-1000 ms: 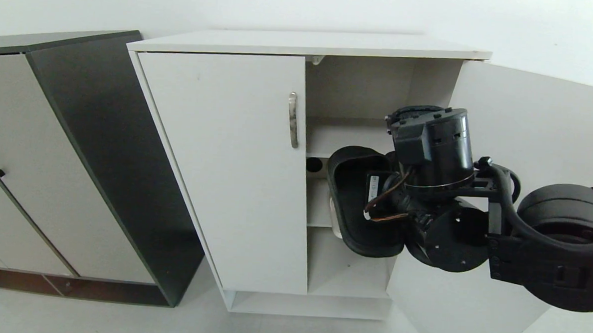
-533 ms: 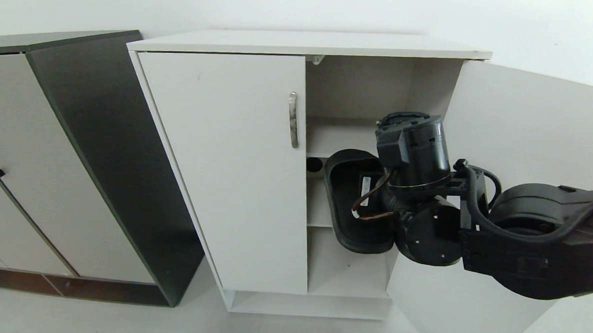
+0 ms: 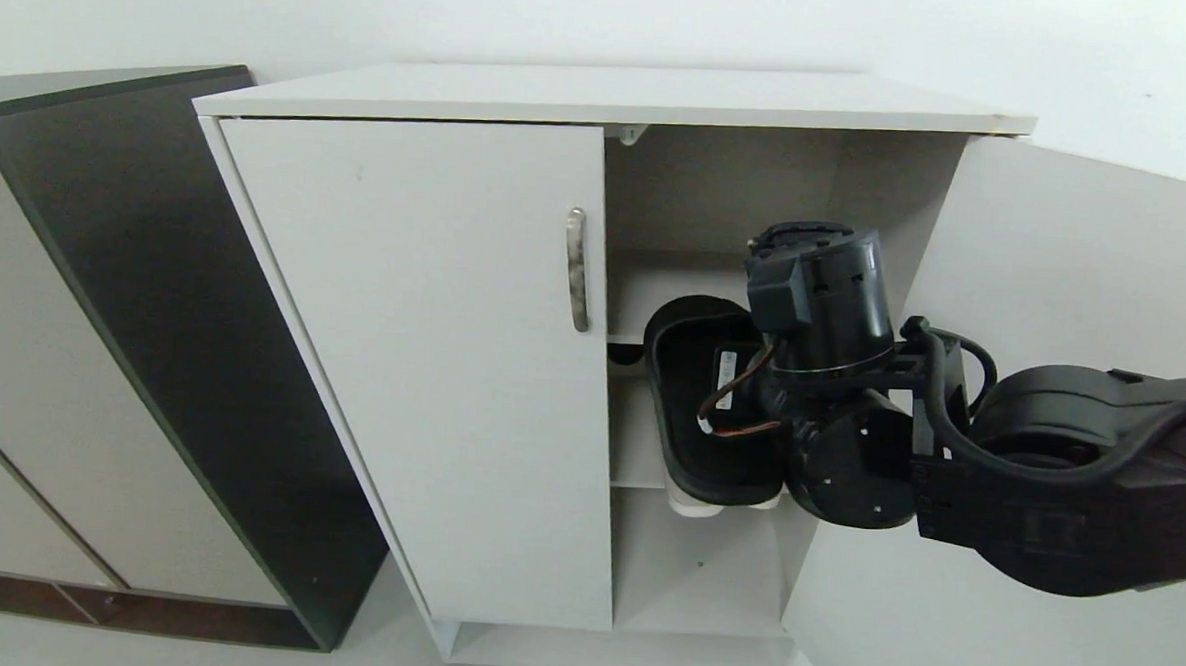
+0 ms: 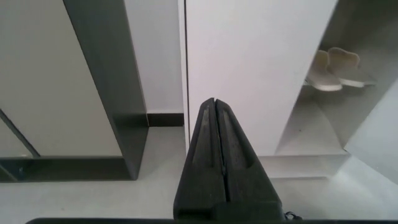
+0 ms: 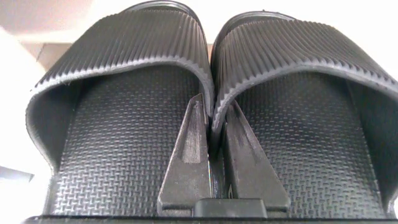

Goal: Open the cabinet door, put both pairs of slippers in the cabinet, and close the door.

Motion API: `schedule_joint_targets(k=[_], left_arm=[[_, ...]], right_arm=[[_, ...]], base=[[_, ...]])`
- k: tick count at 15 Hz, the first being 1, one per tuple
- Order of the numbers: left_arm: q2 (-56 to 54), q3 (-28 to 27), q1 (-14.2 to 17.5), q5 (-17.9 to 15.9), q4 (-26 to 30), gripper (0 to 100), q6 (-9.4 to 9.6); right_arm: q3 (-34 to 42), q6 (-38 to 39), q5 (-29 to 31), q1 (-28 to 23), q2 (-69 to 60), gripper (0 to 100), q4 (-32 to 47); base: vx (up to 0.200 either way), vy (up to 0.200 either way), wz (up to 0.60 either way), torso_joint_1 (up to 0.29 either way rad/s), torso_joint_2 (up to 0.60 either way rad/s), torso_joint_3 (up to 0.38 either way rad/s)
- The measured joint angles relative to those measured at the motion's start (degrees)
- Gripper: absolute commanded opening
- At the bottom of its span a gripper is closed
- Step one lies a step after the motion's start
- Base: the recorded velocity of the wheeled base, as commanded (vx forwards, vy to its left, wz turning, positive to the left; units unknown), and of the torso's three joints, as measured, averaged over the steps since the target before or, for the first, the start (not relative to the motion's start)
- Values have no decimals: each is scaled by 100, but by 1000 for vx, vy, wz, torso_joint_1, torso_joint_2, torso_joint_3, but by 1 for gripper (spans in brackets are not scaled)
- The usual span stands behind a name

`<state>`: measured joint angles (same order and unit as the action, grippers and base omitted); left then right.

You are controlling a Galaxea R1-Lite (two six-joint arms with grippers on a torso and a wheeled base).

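The white cabinet (image 3: 603,93) has its left door (image 3: 411,365) shut and its right door (image 3: 1056,283) swung open. My right gripper (image 5: 214,146) is shut on the pair of black slippers (image 5: 137,124), pinching their two inner edges together. In the head view the black slippers (image 3: 694,418) hang footbeds outward in the open right compartment, between the upper and middle shelves. A white slipper (image 3: 694,504) peeks out below them. The white slippers (image 4: 336,68) lie on a shelf inside. My left gripper (image 4: 214,134) is shut and empty, low down before the shut left door.
A dark grey cabinet (image 3: 154,304) stands close to the white one's left side, with a narrow gap of floor (image 4: 165,140) between them. The metal handle (image 3: 577,270) sits on the left door's inner edge. The bottom shelf (image 3: 692,578) is bare.
The head camera has come closer and shifted. My right arm has carried the black slippers leftward and deeper into the open compartment; a white slipper now shows under them.
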<state>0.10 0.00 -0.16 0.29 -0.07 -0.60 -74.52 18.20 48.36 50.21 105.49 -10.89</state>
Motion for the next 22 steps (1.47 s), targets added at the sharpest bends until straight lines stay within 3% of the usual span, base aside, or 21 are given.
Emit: schedule_joint_targets(k=[4, 13, 22], left_arm=[[0, 0, 0, 2, -4, 0, 2], [0, 0, 0, 2, -2, 0, -6], [0, 0, -2, 4, 0, 0, -9]], right_arm=[[0, 0, 9, -38, 5, 0, 11], [-210, -17, -73, -405, 366, 0, -354], [-1371, -518, -222, -653, 1052, 0, -328]], base=[[200, 0, 0, 5, 4, 0], [0, 0, 0, 0, 0, 0], [0, 0, 0, 0, 0, 0]])
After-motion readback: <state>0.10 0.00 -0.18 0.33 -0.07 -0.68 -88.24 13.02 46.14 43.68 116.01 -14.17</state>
